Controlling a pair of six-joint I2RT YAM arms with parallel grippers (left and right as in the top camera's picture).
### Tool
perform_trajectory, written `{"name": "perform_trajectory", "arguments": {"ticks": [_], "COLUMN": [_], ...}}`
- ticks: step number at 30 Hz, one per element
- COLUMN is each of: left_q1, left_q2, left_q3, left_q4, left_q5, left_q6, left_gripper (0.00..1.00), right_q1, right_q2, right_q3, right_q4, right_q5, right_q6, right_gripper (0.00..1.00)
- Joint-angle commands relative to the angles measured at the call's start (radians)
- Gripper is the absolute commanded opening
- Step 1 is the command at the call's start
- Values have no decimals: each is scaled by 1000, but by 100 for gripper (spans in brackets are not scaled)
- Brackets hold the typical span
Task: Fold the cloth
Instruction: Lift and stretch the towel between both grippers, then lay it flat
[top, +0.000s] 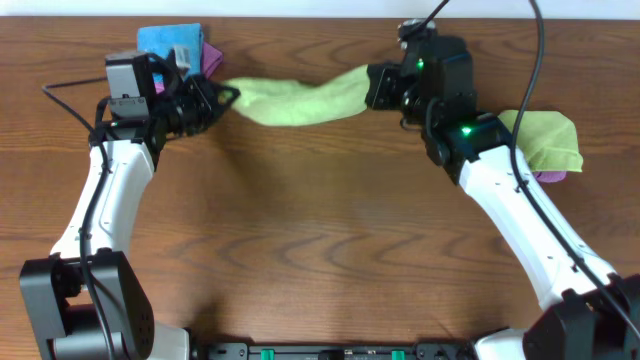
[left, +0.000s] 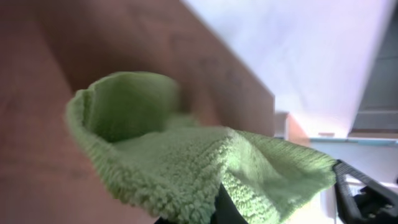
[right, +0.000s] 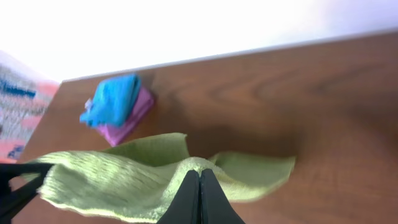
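The cloth (top: 300, 100), a lime-green towel, hangs stretched between my two grippers near the table's far edge. My left gripper (top: 226, 97) is shut on its left end, where the green pile (left: 186, 168) fills the left wrist view and hides the fingers. My right gripper (top: 372, 88) is shut on its right end. In the right wrist view its black fingertips (right: 199, 177) pinch the cloth (right: 118, 183), which sags away to the left above the wood.
A bright blue cloth (top: 170, 42) lies on a pink one (top: 212, 58) at the back left, behind my left gripper. Another rumpled lime-green cloth (top: 550, 135) sits at the right over a purple one (top: 550, 176).
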Motion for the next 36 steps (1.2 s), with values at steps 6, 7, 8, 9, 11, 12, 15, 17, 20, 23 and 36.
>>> {"name": "perform_trajectory", "arguments": {"ticks": [6,7,8,9,11,12,15,17,20,23,36], "left_q1": [-66,-68,-68,-68,-68,-68,-68,-68,-68,-68,-71], "left_q2": [5,5,5,5,5,5,5,5,4,4,4], "left_q3": [11,11,11,11,11,11,11,11,11,11,11], "left_q4": [165,167,166,166,155,144,90,29,-81,-197,-688], "left_q5": [-111,-111,-111,-108,-106,-100,-71,-55,-39,-22,-137], "left_q6": [-106,-106,-106,-106,-99,-91,-60,-21,47,134,451], "left_gripper": [6,6,6,6,6,6,6,6,6,6,6], "right_q1": [-77,-86,-91,-96,-102,-102,-102,-102,-102,-102,-101], "right_q2": [65,68,68,67,67,67,65,58,36,5,-29], "right_q3": [21,29,31,31,35,36,36,36,36,36,32], "right_q4": [139,136,133,131,103,79,6,-47,-132,-228,-649], "right_q5": [23,21,21,18,-5,-15,-36,-54,-57,-53,-17], "right_q6": [-27,-27,-27,-27,-27,-28,-45,-45,-70,-114,-194], "right_gripper": [1,1,1,1,1,1,1,1,1,1,2]}}
